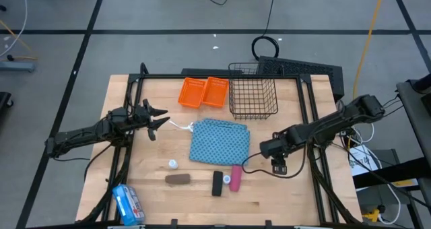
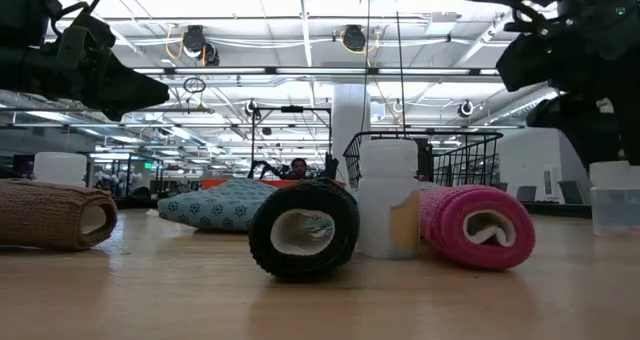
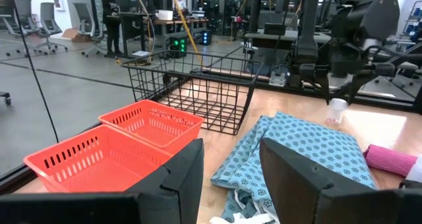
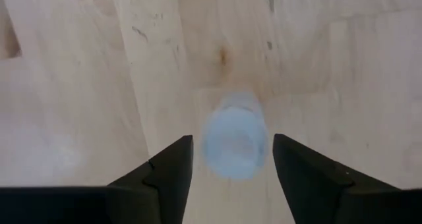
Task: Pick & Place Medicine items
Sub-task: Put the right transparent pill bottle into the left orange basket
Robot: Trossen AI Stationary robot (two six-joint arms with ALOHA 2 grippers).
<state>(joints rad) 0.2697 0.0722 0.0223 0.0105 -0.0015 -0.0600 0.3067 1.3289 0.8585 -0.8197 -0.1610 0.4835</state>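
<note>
1. Nearest us, a small clear bottle (image 4: 232, 137) stands on the bench between the right tool's (image 4: 232, 159) wide, non-touching fingers.
2. We risk tipping it if a finger clips it.
3. Left tool (image 1: 156, 119), partly open and empty, waits far off.

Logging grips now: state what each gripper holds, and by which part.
Nothing is held. The right gripper straddles a small clear bottle on the table, jaws clear of both sides. The left gripper is empty.
</note>
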